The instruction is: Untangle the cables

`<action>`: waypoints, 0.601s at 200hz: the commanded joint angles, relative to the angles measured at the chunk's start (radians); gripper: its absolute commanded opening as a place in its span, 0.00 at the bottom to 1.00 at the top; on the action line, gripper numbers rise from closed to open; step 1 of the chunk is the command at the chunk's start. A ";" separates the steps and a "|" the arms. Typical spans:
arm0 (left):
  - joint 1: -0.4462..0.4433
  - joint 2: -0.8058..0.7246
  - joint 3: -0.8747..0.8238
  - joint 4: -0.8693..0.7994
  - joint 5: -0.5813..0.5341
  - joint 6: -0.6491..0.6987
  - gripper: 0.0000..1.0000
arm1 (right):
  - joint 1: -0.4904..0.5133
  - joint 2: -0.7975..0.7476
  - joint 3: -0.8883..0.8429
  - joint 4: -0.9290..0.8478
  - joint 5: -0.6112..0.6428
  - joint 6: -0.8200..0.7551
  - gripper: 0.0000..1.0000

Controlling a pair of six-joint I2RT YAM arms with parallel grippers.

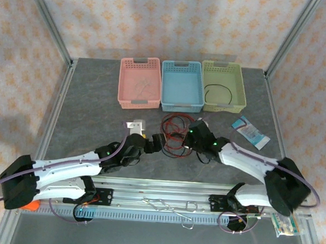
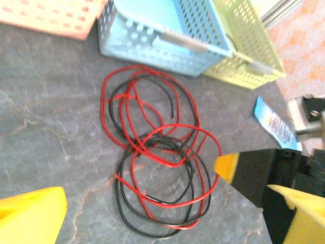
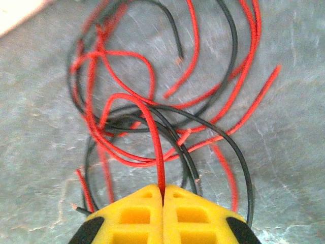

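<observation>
A robotics lab test cell: a grey marbled tabletop point(image 1: 92, 106) fenced by silver aluminium frame posts point(image 1: 50, 22) and cream, orange-patterned backdrop walls point(image 1: 174, 23). Two white robot arms point(image 1: 66, 168) are bolted to a silver metal rail point(image 1: 164, 187) at bottom centre.

Red and black cables point(image 2: 152, 145) are lying in one tangled heap on the table point(image 2: 45, 117), centre of the left wrist frame, just below the blue basket point(image 2: 152, 48). Loops are overlapping flat, with cut ends sticking out loose. In the right wrist frame, one red strand point(image 3: 158, 152) is arching up and sitting pinched in the closed right claw point(image 3: 163, 192), bottom centre. In the top frame, another black cable point(image 1: 207, 92) is lying looped in the green basket point(image 1: 241, 88), upper right. A thin pale wire point(image 1: 142, 87) is lying in the pink basket point(image 1: 123, 81), hard to make out.
</observation>
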 commanded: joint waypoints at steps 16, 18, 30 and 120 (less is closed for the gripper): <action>0.000 -0.117 0.000 -0.039 -0.139 0.147 0.99 | -0.002 -0.185 0.039 -0.101 0.089 -0.136 0.00; 0.000 -0.122 0.001 -0.037 -0.138 0.158 0.99 | -0.002 -0.193 0.042 -0.105 0.088 -0.143 0.00; 0.000 -0.148 0.004 -0.026 -0.135 0.208 0.99 | -0.002 -0.238 0.060 -0.122 0.092 -0.176 0.00; 0.070 -0.181 0.065 -0.004 0.092 0.369 0.99 | -0.002 -0.372 0.298 -0.254 0.156 -0.319 0.00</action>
